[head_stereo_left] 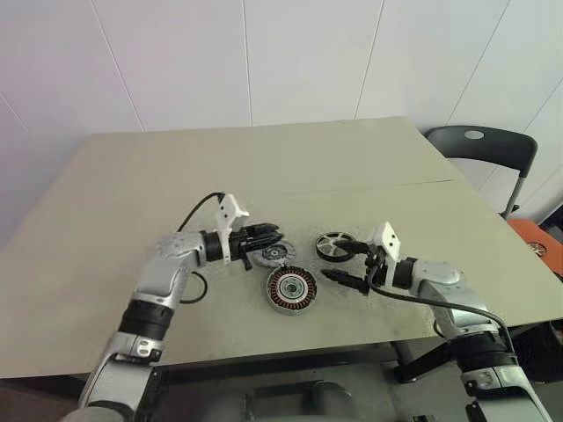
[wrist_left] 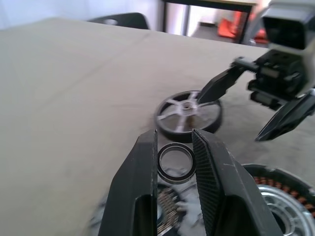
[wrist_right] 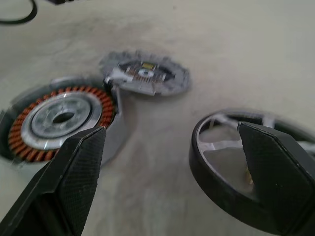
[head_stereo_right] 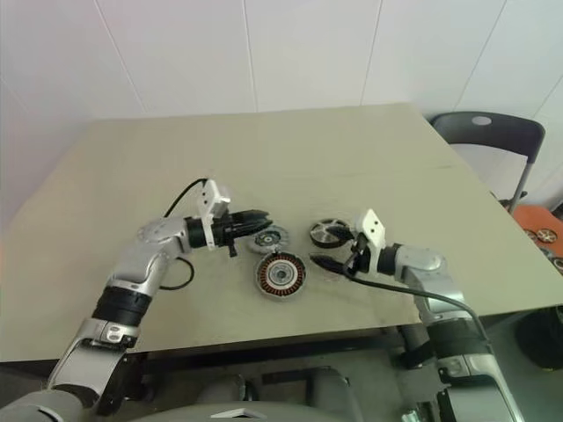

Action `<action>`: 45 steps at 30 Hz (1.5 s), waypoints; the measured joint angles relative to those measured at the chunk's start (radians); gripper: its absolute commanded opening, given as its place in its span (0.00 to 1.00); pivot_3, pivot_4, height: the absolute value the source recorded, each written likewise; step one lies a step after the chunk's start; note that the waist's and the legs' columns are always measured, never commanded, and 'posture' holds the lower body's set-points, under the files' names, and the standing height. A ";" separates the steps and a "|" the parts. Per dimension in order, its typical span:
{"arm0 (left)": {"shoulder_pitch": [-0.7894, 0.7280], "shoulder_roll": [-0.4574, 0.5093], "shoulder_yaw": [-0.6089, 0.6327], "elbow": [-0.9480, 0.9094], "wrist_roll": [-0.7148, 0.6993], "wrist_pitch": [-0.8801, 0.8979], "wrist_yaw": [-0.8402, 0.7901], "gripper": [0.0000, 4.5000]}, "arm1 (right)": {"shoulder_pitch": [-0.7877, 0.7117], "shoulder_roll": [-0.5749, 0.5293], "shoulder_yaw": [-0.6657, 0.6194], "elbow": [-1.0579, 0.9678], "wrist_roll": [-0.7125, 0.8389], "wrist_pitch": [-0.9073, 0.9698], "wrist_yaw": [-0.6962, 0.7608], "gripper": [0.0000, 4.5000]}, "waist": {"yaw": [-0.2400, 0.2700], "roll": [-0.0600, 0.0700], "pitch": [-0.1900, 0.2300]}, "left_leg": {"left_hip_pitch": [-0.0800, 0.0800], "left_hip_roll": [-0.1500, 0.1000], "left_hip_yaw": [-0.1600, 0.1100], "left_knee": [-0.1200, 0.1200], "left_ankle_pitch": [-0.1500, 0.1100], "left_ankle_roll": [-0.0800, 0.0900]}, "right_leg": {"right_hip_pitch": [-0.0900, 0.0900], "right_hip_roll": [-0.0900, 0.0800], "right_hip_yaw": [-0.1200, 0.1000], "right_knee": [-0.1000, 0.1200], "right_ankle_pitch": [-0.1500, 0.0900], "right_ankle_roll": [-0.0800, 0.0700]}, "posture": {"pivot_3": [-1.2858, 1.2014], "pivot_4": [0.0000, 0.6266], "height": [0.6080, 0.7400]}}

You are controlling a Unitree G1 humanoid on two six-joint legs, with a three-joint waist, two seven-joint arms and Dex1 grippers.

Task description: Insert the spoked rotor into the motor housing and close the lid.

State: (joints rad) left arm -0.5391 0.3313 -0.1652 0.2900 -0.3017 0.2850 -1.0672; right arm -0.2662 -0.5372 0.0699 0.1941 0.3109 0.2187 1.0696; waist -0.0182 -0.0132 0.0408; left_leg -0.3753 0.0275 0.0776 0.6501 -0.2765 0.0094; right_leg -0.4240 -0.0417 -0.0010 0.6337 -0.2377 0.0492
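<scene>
Nothing is assembled yet. I'm holding the right gripper (wrist_right: pixel 172 167) spread wide around the rotor's (head_stereo_left: pixel 335 246) rim on the table; the housing (head_stereo_left: pixel 291 288) is lying open nearby, lid (head_stereo_left: pixel 275 254) beside it. My left gripper (wrist_left: pixel 174 147) is pinching a small dark ring (wrist_left: pixel 175 169).

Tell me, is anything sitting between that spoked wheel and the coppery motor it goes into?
Nothing visible. Bare table separates the spoked rotor from the motor housing. The right pincer, open, hangs beside that gap. The lid lies off to the side.
</scene>
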 measured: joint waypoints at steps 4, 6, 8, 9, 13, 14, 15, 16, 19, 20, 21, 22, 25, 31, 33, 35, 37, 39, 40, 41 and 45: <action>-0.052 -0.017 -0.062 0.076 0.019 -0.009 -0.096 0.16 | 0.017 -0.007 0.006 -0.022 -0.012 0.014 0.003 1.00 | -0.003 -0.001 0.000 | 0.000 0.000 0.000 0.000 0.000 0.000 | 0.000 0.000 0.000 0.000 0.000 0.000 | 0.52 0.00 1.00; -0.067 -0.010 -0.076 0.091 0.023 -0.010 -0.141 0.16 | 0.022 -0.014 0.005 -0.031 -0.013 0.016 0.002 1.00 | -0.002 -0.001 0.000 | 0.000 0.000 0.000 0.000 0.000 0.000 | 0.000 0.000 0.000 0.000 0.000 0.000 | 0.52 0.00 1.00; -0.067 -0.007 -0.081 0.096 0.027 -0.011 -0.170 0.16 | 0.022 -0.014 0.005 -0.036 -0.013 0.016 0.000 1.00 | -0.002 -0.001 0.000 | 0.000 0.000 0.000 0.000 0.000 0.000 | 0.000 0.001 0.000 0.000 0.000 0.000 | 0.52 0.00 1.00; -0.067 -0.005 -0.086 0.099 0.029 -0.013 -0.184 0.16 | 0.022 -0.014 0.004 -0.036 -0.013 0.016 -0.003 1.00 | -0.001 -0.001 0.000 | 0.000 0.000 -0.001 0.000 0.000 0.000 | 0.000 0.000 0.000 0.000 0.000 0.000 | 0.52 0.00 1.00; -0.066 0.001 -0.089 0.100 0.031 -0.018 -0.208 0.16 | 0.021 -0.014 0.000 -0.036 -0.013 0.015 -0.009 1.00 | 0.000 -0.001 0.000 | 0.000 0.000 -0.001 0.001 0.000 0.000 | 0.000 0.000 0.000 0.000 0.000 0.000 | 0.52 0.00 1.00; -0.065 0.002 -0.089 0.100 0.031 -0.018 -0.210 0.16 | 0.019 -0.014 -0.001 -0.036 -0.011 0.016 -0.008 1.00 | 0.000 -0.001 0.000 | 0.000 0.000 0.000 0.001 0.000 0.000 | 0.000 0.000 0.000 0.000 0.000 0.000 | 0.52 0.00 1.00; -0.063 0.004 -0.089 0.100 0.031 -0.019 -0.213 0.16 | 0.016 -0.013 -0.003 -0.036 0.000 0.021 -0.002 1.00 | -0.001 -0.001 0.000 | 0.000 0.000 0.000 0.001 0.000 0.000 | 0.000 0.000 0.000 0.000 0.000 0.000 | 0.52 0.00 1.00; -0.062 0.006 -0.089 0.100 0.030 -0.019 -0.216 0.16 | 0.012 -0.012 -0.007 -0.039 0.015 0.029 0.002 1.00 | -0.001 -0.001 0.000 | 0.000 0.000 0.000 0.001 0.000 0.000 | 0.000 0.000 0.000 0.000 0.000 0.000 | 0.52 0.00 1.00; -0.058 0.012 -0.089 0.098 0.030 -0.018 -0.227 0.16 | -0.011 -0.008 -0.028 -0.062 0.069 0.061 0.018 1.00 | -0.001 -0.001 0.000 | 0.000 0.001 -0.001 0.001 0.000 0.000 | 0.000 0.000 0.000 0.000 0.000 0.000 | 0.52 0.00 1.00; -0.057 0.012 -0.089 0.095 0.029 -0.017 -0.233 0.16 | -0.022 -0.006 -0.039 -0.070 0.084 0.065 0.019 1.00 | 0.000 -0.001 0.000 | 0.000 0.001 -0.001 0.001 0.000 0.000 | 0.000 0.000 0.000 0.000 0.000 0.000 | 0.52 0.00 1.00; -0.055 0.013 -0.089 0.092 0.028 -0.016 -0.239 0.16 | -0.036 -0.004 -0.049 -0.078 0.099 0.069 0.019 1.00 | 0.000 -0.001 0.000 | 0.000 0.001 -0.001 0.001 0.000 0.000 | 0.000 0.000 0.000 0.000 0.000 0.000 | 0.52 0.00 1.00; -0.054 0.014 -0.089 0.088 0.027 -0.014 -0.243 0.16 | -0.051 -0.002 -0.060 -0.084 0.112 0.072 0.018 1.00 | 0.000 -0.001 0.000 | 0.000 0.001 -0.001 0.001 0.000 0.000 | 0.000 0.000 0.000 0.000 0.000 0.000 | 0.52 0.00 1.00; -0.053 0.015 -0.089 0.080 0.023 -0.003 -0.263 0.16 | -0.074 0.002 -0.091 -0.098 0.145 0.082 0.010 1.00 | 0.001 -0.001 0.000 | 0.000 0.001 -0.001 0.001 0.000 0.000 | 0.000 0.000 0.000 0.000 0.000 0.000 | 0.52 0.00 1.00; -0.050 0.026 -0.118 0.079 0.038 0.010 -0.287 0.16 | -0.075 0.009 -0.100 -0.098 0.141 0.067 -0.024 1.00 | 0.001 -0.001 0.000 | 0.000 0.000 -0.001 0.001 0.000 0.000 | 0.000 0.000 0.000 0.000 0.000 0.000 | 0.52 0.00 1.00; -0.041 0.026 -0.134 0.079 0.051 0.009 -0.289 0.16 | -0.075 0.010 -0.100 -0.093 0.137 0.060 -0.034 1.00 | 0.000 -0.001 0.000 | 0.000 0.001 -0.001 0.001 0.000 0.000 | 0.000 0.000 0.000 0.000 0.000 0.000 | 0.52 0.00 1.00; -0.036 0.021 -0.139 0.079 0.052 0.009 -0.290 0.16 | -0.075 0.010 -0.100 -0.093 0.138 0.060 -0.039 1.00 | 0.001 -0.001 0.000 | 0.000 0.001 -0.001 0.001 0.000 0.000 | 0.000 0.000 0.000 0.000 0.000 0.000 | 0.52 0.00 1.00; -0.036 0.021 -0.150 0.078 0.058 0.006 -0.290 0.16 | -0.075 0.011 -0.100 -0.093 0.137 0.059 -0.044 1.00 | 0.001 -0.001 0.000 | 0.000 0.001 -0.001 0.001 0.000 0.000 | 0.000 0.000 0.000 0.000 0.000 0.000 | 0.52 0.00 1.00; -0.035 0.017 -0.162 0.077 0.066 0.001 -0.289 0.16 | -0.075 0.011 -0.099 -0.092 0.130 0.055 -0.050 1.00 | 0.001 -0.001 0.000 | 0.000 0.001 -0.001 0.001 0.000 0.000 | 0.000 0.000 0.000 0.000 0.000 0.000 | 0.52 0.00 1.00; -0.035 0.012 -0.164 0.077 0.066 -0.003 -0.287 0.16 | -0.075 0.011 -0.099 -0.088 0.122 0.048 -0.055 1.00 | 0.001 -0.001 0.000 | 0.000 0.001 -0.001 0.001 0.000 0.000 | 0.000 0.000 0.000 0.000 0.000 0.000 | 0.52 0.00 1.00; -0.035 0.009 -0.166 0.074 0.066 -0.005 -0.287 0.16 | -0.075 0.011 -0.098 -0.086 0.119 0.042 -0.059 1.00 | 0.001 -0.001 0.000 | 0.000 0.001 -0.001 0.001 0.000 0.000 | 0.000 0.000 0.000 0.000 0.000 0.000 | 0.52 0.00 1.00; -0.035 0.011 -0.175 0.062 0.074 -0.008 -0.286 0.16 | -0.074 0.015 -0.098 -0.084 0.115 0.038 -0.064 1.00 | 0.000 -0.001 0.000 | 0.000 0.001 -0.001 0.001 0.000 0.000 | 0.000 0.000 0.000 0.000 0.000 0.000 | 0.52 0.00 1.00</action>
State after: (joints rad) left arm -0.5739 0.3418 -0.3401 0.3517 -0.2275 0.2772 -1.3536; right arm -0.3397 -0.5218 -0.0282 0.1105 0.4261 0.2563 1.0059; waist -0.0178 -0.0139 0.0413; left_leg -0.3755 0.0281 0.0770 0.6512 -0.2765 0.0095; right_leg -0.4237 -0.0416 -0.0005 0.6341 -0.2375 0.0494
